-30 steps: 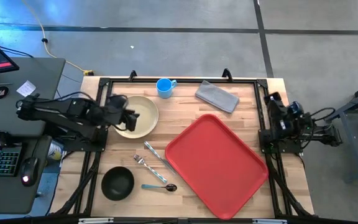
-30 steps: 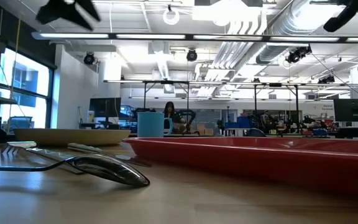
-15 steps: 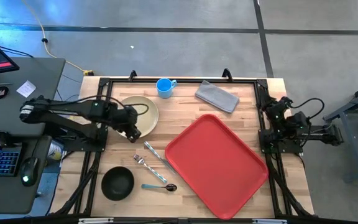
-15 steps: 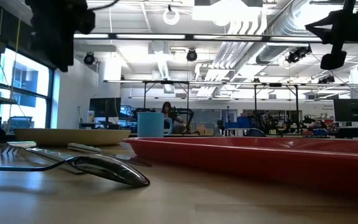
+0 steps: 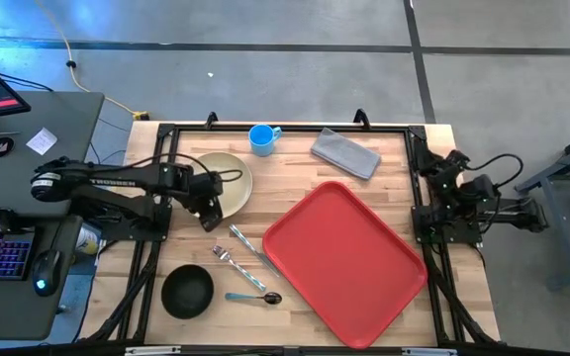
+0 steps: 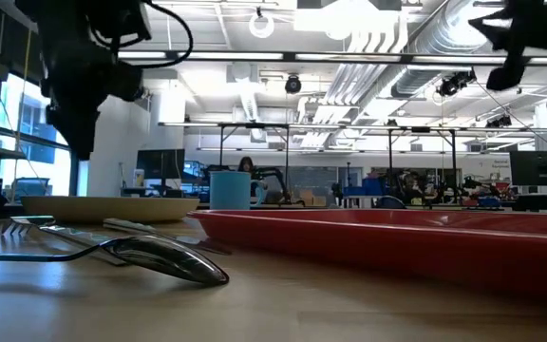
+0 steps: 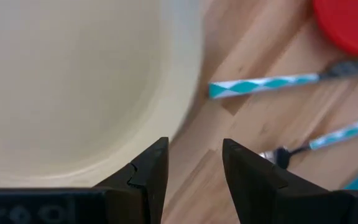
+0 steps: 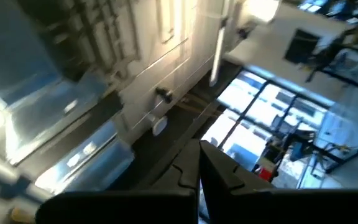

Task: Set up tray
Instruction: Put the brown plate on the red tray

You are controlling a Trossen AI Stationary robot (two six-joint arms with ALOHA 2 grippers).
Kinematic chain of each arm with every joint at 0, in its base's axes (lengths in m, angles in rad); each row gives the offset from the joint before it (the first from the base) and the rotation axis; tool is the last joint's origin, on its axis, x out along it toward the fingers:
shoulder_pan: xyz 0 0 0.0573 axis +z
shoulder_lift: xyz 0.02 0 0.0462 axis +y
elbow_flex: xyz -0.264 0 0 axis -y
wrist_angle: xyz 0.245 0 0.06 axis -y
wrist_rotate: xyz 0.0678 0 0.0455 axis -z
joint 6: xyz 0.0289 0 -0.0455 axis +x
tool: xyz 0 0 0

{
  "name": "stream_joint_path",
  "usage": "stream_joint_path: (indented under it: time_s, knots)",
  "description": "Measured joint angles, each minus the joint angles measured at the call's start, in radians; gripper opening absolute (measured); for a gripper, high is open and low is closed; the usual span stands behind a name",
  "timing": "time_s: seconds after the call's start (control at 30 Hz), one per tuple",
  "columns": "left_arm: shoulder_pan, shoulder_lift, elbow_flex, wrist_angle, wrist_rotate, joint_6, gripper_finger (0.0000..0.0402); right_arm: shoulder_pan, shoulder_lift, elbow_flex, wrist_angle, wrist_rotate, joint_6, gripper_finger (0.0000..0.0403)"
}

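Since the earlier frame the left gripper [image 5: 209, 205] has drawn in over the near rim of the beige plate [image 5: 228, 178], left of centre in the high view; the right arm has shifted too. Left gripper fingers [image 7: 149, 171] stand narrowly apart, holding nothing, above the plate edge and bare table [image 5: 295, 173]. Right gripper [image 5: 441, 173] is moving at the right table edge, tilted upward, fingers closed together. The tray [image 5: 344, 259] lies empty, angled, lower right of centre. 3 utensils [image 5: 248, 265] lie just left of it.
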Motion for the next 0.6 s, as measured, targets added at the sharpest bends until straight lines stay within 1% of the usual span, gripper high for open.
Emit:
stream_joint_path:
  time_s: [0.07, 0.13, 0.23, 0.3, 0.4, 0.6]
  knots:
    - [0.0, -0.001, -0.01, 0.005, 0.005, 0.048, 0.0184, 0.0, 0.038, 0.07, -0.103, -0.044, -0.01, 0.0001]
    - [0.0, 0.006, -0.021, 0.017, 0.006, 0.084, 0.0184, 0.0, 0.097, 0.156, -0.276, -0.079, -0.015, 0.0001]
    - [0.0, 0.017, -0.051, 0.038, 0.007, 0.132, 0.0184, 0.0, 0.221, 0.31, -0.548, -0.13, -0.02, 0.0001]
    - [0.0, 0.024, -0.084, 0.069, 0.006, 0.156, 0.0184, 0.0, 0.314, 0.399, -0.696, -0.16, -0.027, 0.0001]
    - [0.0, 0.023, -0.136, 0.12, -0.001, 0.164, 0.0184, 0.0, 0.442, 0.506, -0.819, -0.224, -0.059, 0.0001]
    - [0.0, 0.023, -0.183, 0.164, -0.107, 0.139, 0.0184, 0.0, 0.631, 0.645, -0.936, -0.382, -0.084, 0.0001]
